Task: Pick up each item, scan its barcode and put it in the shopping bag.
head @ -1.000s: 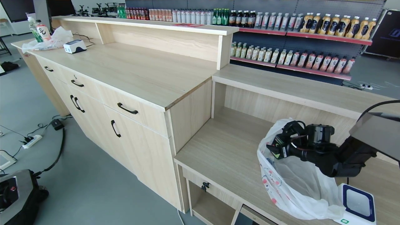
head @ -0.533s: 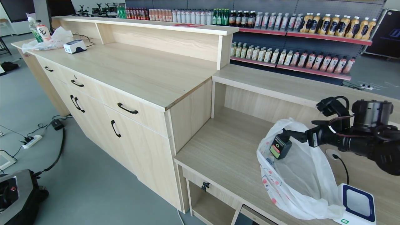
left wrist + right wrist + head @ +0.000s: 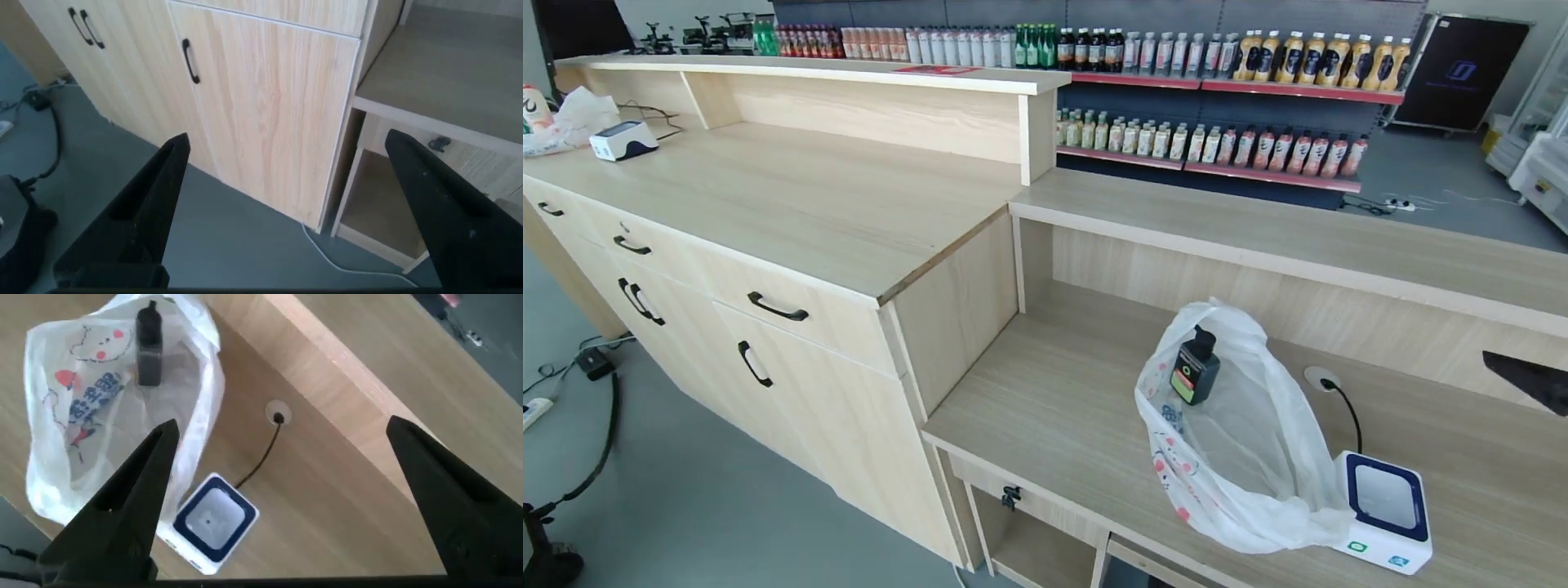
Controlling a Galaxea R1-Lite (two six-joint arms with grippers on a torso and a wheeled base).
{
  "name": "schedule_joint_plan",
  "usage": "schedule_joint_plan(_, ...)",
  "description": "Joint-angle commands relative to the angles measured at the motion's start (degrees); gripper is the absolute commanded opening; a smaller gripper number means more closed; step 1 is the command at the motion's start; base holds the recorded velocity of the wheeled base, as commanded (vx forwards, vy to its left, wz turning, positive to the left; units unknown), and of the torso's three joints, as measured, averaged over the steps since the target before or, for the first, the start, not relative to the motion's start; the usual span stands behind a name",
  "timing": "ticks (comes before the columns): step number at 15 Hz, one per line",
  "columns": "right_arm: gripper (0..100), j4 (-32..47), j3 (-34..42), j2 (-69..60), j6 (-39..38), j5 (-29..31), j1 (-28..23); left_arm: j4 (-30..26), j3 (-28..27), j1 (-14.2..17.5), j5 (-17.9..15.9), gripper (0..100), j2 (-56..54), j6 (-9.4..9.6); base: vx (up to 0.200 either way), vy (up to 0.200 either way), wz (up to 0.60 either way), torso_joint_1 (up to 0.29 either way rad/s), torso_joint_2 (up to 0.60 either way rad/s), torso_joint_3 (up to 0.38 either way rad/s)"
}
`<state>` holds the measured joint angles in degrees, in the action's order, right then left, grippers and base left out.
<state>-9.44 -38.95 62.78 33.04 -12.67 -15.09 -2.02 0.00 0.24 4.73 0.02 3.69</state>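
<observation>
A white plastic shopping bag (image 3: 1241, 465) stands open on the low wooden counter (image 3: 1062, 392). A small dark bottle (image 3: 1194, 371) with a green and red label rests upright in the bag, against its far rim. In the right wrist view the bag (image 3: 73, 441) and the bottle (image 3: 148, 343) lie well below my right gripper (image 3: 279, 426), which is open and holds nothing. My left gripper (image 3: 286, 139) is open and empty, hanging over the grey floor in front of the cabinet doors (image 3: 270, 98).
A white barcode scanner with a blue frame (image 3: 1384, 510) sits right of the bag, its black cable (image 3: 1346, 408) running into a counter hole. The taller counter (image 3: 768, 196) at left carries another scanner (image 3: 623, 140). Bottle shelves (image 3: 1201, 106) line the back.
My right gripper, which held the dark bottle over the bag, has let it go into the bag and risen to the right edge of the head view. The head camera has shifted.
</observation>
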Motion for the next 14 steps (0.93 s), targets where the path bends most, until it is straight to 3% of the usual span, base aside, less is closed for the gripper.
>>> schedule_joint_plan(1, 100, 2.8, -2.2, -5.1, 0.1, 1.8, -3.0, 0.0, 0.0, 0.0, 0.0, 100, 0.0, 0.00, 0.000, 0.000, -0.60, -0.002, 0.00, 0.002)
schedule_joint_plan(5, 100, 18.9, -3.2, -5.4, -2.4, 9.2, -14.4, 0.0, 0.0, 0.0, 0.0, 100, 0.0, 0.00, 0.000, 0.000, -0.60, 0.004, 0.00, 0.005)
schedule_joint_plan(8, 100, 22.7, -2.4, 0.3, -2.2, 9.7, -24.4, 0.0, 0.0, 0.0, 0.0, 100, 0.0, 0.00, 0.000, 0.000, -0.60, 0.001, 0.00, 0.005)
schedule_joint_plan(10, 100, 21.2, -2.1, 5.2, -1.4, 9.5, -28.1, 0.0, 0.0, 0.0, 0.0, 100, 0.0, 0.00, 0.000, 0.000, -0.60, 0.002, 0.00, 0.002)
schedule_joint_plan(12, 100, 12.3, -0.4, 11.5, -1.6, 7.3, -31.7, 0.0, 0.0, 0.0, 0.0, 100, 0.0, 0.00, 0.000, 0.000, -0.30, 0.001, 0.00, -0.001)
schedule_joint_plan(14, 100, -2.5, 4.5, 19.6, 0.4, -3.7, -35.5, 0.0, 0.0, 0.0, 0.0, 100, 0.0, 0.00, 0.000, 0.000, 0.00, 0.000, 0.00, 0.000)
